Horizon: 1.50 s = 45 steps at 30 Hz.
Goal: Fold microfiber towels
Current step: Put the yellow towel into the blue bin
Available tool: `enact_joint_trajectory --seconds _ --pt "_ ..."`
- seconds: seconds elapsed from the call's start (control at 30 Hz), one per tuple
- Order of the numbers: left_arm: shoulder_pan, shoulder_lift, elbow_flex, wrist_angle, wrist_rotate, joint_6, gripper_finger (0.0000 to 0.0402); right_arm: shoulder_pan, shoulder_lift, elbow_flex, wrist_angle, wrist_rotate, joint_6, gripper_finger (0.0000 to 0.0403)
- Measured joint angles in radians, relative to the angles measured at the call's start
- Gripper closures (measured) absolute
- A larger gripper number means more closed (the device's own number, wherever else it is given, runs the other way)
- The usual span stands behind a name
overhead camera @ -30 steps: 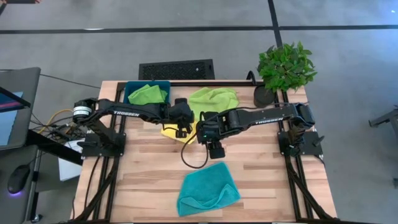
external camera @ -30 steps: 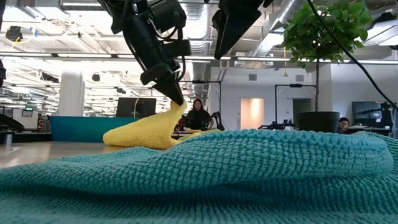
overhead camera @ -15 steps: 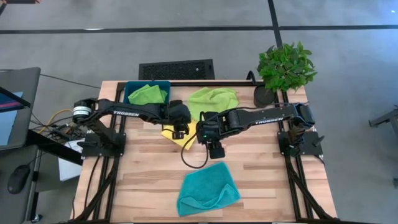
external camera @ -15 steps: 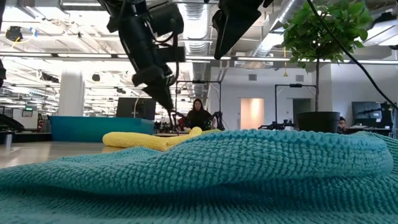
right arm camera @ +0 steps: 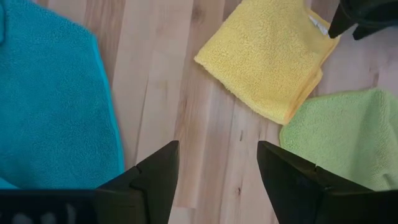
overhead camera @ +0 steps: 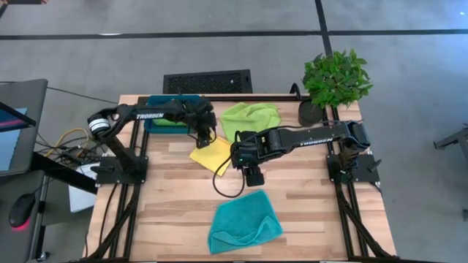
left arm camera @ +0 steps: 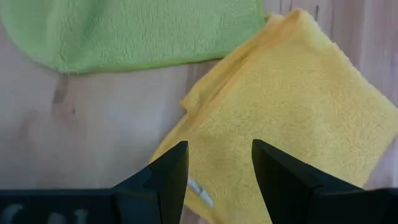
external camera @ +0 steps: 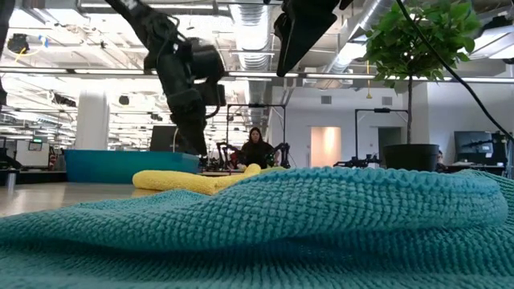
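Note:
A yellow towel lies folded flat on the table's middle, also seen in the left wrist view and the low view. My left gripper hovers open over its far left corner and touches nothing. A lime green towel lies rumpled just beyond it. A teal towel lies crumpled near the front edge. My right gripper hangs open above the bare wood between the yellow and teal towels.
A dark-teal tray with another green towel in it stands at the far left, partly under my left arm. A potted plant stands at the far right corner. A black cable loops over the table's middle.
My left gripper has opened and let go of the yellow towel's raised edge, which has dropped flat onto the folded towel. The gripper has then swung toward the table's far edge and the tray, rolling as it went. My right arm has kept still.

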<state>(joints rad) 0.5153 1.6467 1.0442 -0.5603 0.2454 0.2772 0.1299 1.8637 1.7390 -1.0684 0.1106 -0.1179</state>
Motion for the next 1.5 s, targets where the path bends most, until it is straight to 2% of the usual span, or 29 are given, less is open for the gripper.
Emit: enact_joint_trajectory --seconds 0.13,0.27,0.43,0.5,0.77,1.07,1.3,1.5 --pt "0.056 0.053 0.000 -0.012 0.020 0.027 0.0232 0.000 0.000 0.000 0.004 0.000 0.006 0.0163" --pt "0.064 0.104 0.001 0.016 -0.001 0.121 0.0232 0.000 0.000 0.000 0.007 0.000 0.006 0.0163" --pt "0.054 0.123 0.001 0.069 -0.151 0.191 0.0232 -0.002 0.000 0.000 0.007 0.000 0.006 0.0163" --pt "0.051 0.123 0.001 0.071 -0.180 0.214 0.0232 -0.006 0.000 0.000 0.007 0.000 0.006 0.0163" --pt "0.051 0.122 0.001 0.015 -0.062 0.270 0.0232 -0.009 0.000 0.000 0.006 0.000 0.006 0.0163" --pt "0.045 0.122 0.001 0.017 -0.072 0.282 0.0233 -0.009 0.000 0.000 0.006 0.000 0.006 0.0163" --pt "0.007 0.122 0.059 -0.036 -0.206 0.302 0.0233 -0.021 0.000 0.000 0.003 0.000 0.005 0.0163" --pt "0.002 0.122 0.065 -0.032 -0.129 0.315 0.0233 -0.032 0.000 0.000 0.003 0.000 0.005 0.0163"
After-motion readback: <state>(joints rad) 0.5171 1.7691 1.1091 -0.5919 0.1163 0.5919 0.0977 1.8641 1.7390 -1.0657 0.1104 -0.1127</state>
